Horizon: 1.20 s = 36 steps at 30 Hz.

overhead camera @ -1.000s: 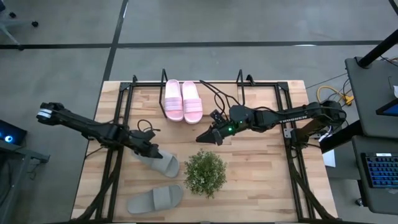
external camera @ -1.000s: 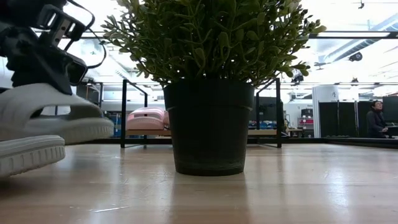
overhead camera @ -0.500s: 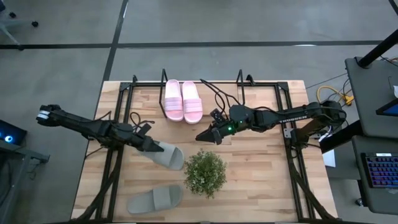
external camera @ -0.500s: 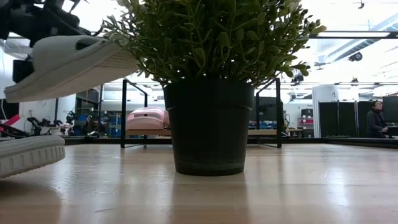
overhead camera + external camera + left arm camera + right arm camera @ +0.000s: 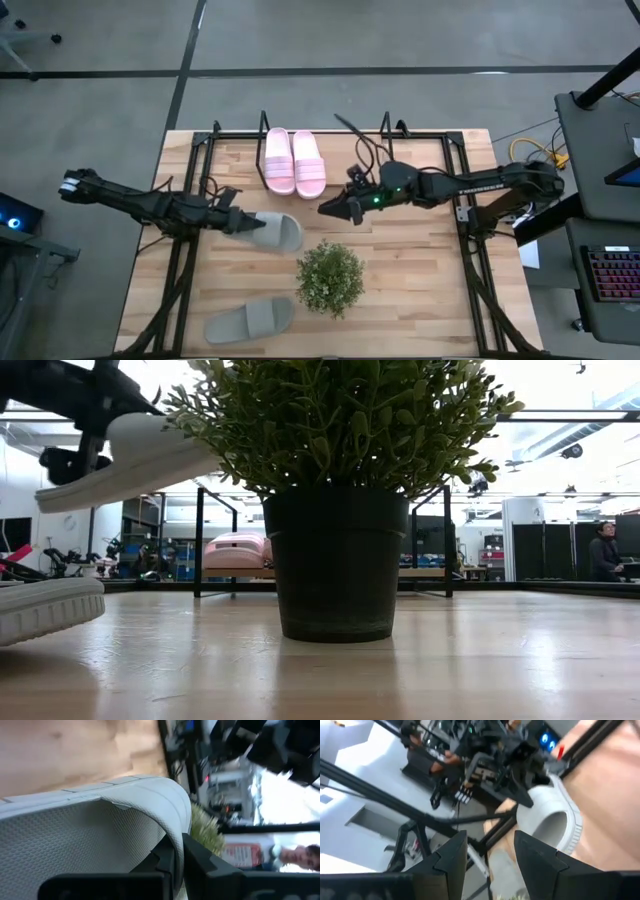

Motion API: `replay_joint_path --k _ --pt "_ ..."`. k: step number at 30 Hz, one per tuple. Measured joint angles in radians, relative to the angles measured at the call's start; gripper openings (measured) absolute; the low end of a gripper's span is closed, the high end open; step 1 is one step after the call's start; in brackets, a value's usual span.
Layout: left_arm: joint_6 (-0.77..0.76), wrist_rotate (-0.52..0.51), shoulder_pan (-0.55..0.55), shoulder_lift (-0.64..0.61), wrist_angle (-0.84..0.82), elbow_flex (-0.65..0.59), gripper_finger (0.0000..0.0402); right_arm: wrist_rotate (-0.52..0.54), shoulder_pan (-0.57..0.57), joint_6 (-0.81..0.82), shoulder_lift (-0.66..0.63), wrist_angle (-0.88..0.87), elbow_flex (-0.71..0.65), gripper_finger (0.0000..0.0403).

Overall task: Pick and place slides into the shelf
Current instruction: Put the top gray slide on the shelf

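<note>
- The left gripper is clamped shut on the strap of a grey slide, holding it in the air at about nine o'clock from the table's middle.
- In the low view that lifted grey slide is clear of the tabletop and tilted, with its sole showing.
- In the left wrist view, one dark finger presses against the slide's ribbed strap.
- A second grey slide lies flat on the wooden table at about seven o'clock, well apart from the held one.
- Two pale pink slides sit side by side on the shelf at about twelve o'clock, between its black rails.
- The potted green plant stands near six o'clock, just beside the lifted slide.
- The right gripper hovers near the centre, just beside the pink pair, its fingers parted with nothing between them.
- A person is in the room beyond the table.
</note>
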Motion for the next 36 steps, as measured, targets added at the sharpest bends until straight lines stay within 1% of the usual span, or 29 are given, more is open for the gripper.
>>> replay_joint_path --k 6,10,17,19,23,29,31,36 --pt "0.018 -0.181 0.001 -0.017 0.115 0.0 0.0 0.046 -0.009 -0.037 -0.06 -0.007 0.001 0.0155" --pt "0.062 -0.256 0.023 -0.016 0.244 0.0 0.0 0.051 -0.011 -0.049 -0.083 -0.007 0.001 0.0155" --pt "0.093 -0.415 0.06 0.034 0.459 0.001 0.0 0.048 -0.011 -0.052 -0.093 -0.005 0.001 0.0155" --pt "0.107 -0.426 0.077 0.055 0.521 0.001 0.0 0.04 -0.011 -0.057 -0.094 -0.001 0.001 0.0155" --pt "0.108 -0.411 0.118 0.101 0.666 0.001 0.0 0.024 -0.009 -0.06 -0.095 0.0 0.001 0.0155" --pt "0.109 -0.441 0.156 0.215 0.981 0.002 0.0 0.01 -0.008 -0.064 -0.096 0.001 0.001 0.0155" --pt "0.108 -0.462 0.162 0.256 1.019 0.017 0.0 0.011 -0.008 -0.073 -0.096 0.001 0.001 0.0155" --pt "0.102 -0.495 0.164 0.355 1.021 0.116 0.0 0.013 -0.008 -0.108 -0.095 0.0 0.001 0.0155"
